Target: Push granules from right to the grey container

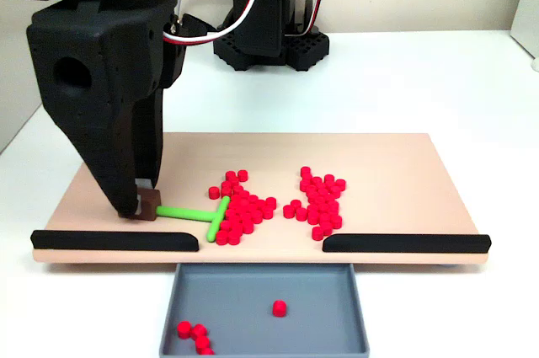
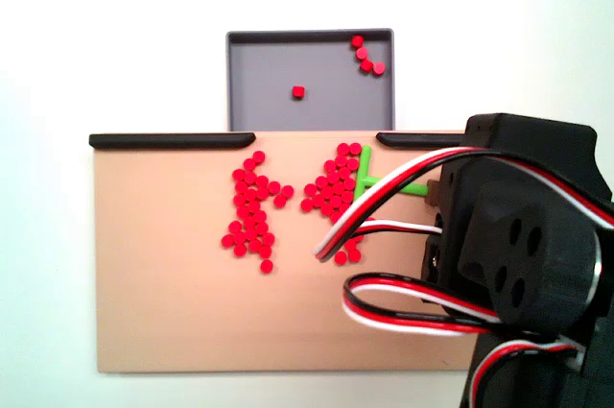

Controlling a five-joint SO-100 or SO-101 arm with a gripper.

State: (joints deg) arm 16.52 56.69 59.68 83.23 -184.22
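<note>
Gripping the green stick [image 1: 189,213], your hand [image 1: 145,204] sets its crossbar against the granules [image 1: 244,206] beside it.

A lab-like bench: bare white table [image 1: 438,80], peach board [image 1: 404,173], robot arm.
</note>
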